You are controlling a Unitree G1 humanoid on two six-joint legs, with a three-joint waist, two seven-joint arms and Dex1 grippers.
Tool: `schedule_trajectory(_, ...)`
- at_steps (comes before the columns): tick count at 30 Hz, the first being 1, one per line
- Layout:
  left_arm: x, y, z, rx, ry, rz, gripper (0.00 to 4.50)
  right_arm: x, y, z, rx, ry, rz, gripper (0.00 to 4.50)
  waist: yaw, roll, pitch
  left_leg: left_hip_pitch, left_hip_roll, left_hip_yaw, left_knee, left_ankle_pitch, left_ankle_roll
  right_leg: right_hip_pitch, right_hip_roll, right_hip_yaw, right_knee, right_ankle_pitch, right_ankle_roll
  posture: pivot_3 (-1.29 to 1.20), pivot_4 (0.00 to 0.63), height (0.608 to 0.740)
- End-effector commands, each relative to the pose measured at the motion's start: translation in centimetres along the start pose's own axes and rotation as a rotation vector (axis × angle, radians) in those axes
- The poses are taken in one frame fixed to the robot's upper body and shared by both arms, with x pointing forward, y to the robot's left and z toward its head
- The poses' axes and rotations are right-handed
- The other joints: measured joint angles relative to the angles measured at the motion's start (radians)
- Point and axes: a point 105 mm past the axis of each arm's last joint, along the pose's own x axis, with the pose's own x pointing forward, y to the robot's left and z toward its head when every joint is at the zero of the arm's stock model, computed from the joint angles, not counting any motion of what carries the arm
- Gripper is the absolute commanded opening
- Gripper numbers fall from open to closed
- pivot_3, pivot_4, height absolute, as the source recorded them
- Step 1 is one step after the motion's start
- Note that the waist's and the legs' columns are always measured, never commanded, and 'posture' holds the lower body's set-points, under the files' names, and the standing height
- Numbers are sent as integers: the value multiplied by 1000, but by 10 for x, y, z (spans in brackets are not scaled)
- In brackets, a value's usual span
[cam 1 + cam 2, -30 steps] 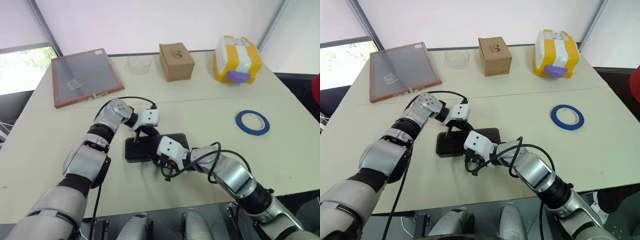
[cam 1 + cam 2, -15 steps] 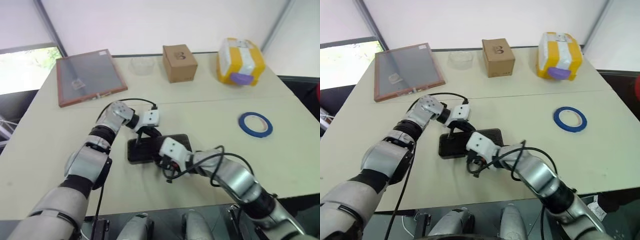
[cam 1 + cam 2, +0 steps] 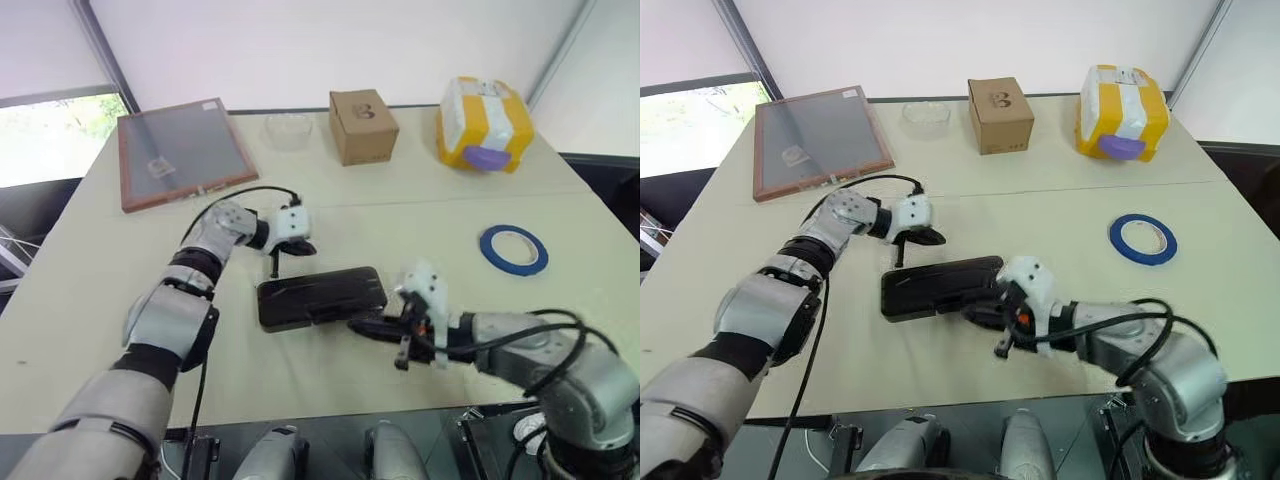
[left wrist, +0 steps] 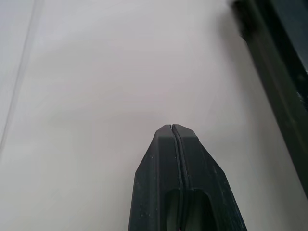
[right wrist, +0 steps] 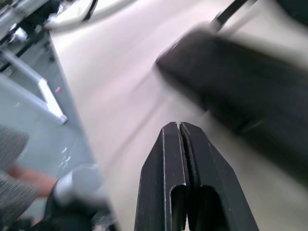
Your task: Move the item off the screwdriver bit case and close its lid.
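The black rectangular screwdriver bit case (image 3: 320, 297) lies flat on the beige table (image 3: 450, 200), midway along its near edge and a little in from it, with its lid down. The left arm reaches forward over the table's left half, bent at the elbow. The left gripper (image 3: 302, 246) hangs just beyond the case's far left corner, apart from it, its two black fingers (image 4: 172, 144) pressed together on nothing. The right forearm lies low along the near edge and points toward the left edge. The right gripper (image 3: 358, 324) sits just beside the case's near right corner; whether it touches cannot be told. Its fingers (image 5: 178, 144) are also pressed together and empty. The blue tape roll (image 3: 513, 248) lies near the right edge.
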Motion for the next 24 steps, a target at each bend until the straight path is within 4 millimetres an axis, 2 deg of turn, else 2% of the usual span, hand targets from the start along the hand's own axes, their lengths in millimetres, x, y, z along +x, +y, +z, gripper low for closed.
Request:
schedule_trajectory(1,-28,25,24,-107,-183,107,0,-15,-26,21,-46,-84,-102,54,1,0,0,-1,0,0,0,0,0,-1,0,0,0,0,0,0,150,740)
schedule_trajectory(5,-54,34,20,-230,-299,180,0,-21,-50,18,-64,-76,-199,54,-4,0,0,-4,0,-1,-1,0,0,-4,0,0,2,0,0,0,150,740)
schedule_trajectory(9,-74,31,13,-307,-365,231,0,-21,-70,13,-51,-88,-287,54,-19,0,0,-5,0,-1,0,0,0,-4,-1,0,2,0,0,0,150,740)
schedule_trajectory(13,-90,22,8,-358,-387,306,0,-21,-85,10,-43,-102,-361,54,-27,1,0,-5,0,-1,-1,0,0,-4,0,0,2,0,0,0,150,740)
schedule_trajectory(16,-102,16,5,-421,-413,428,0,-20,-95,6,-38,-107,-413,54,-27,1,1,-6,0,-1,-1,0,0,-5,0,0,2,0,0,0,150,740)
schedule_trajectory(20,-118,-1,-5,-515,-421,588,0,-24,-106,6,-52,-133,-505,54,-25,1,1,-5,0,-1,-1,0,0,-5,0,1,2,0,0,0,150,740)
schedule_trajectory(24,-126,-20,-8,-555,-417,710,0,-29,-112,9,-29,-210,-588,54,-22,2,1,-4,0,-1,-1,0,0,-4,0,1,1,0,0,0,150,740)
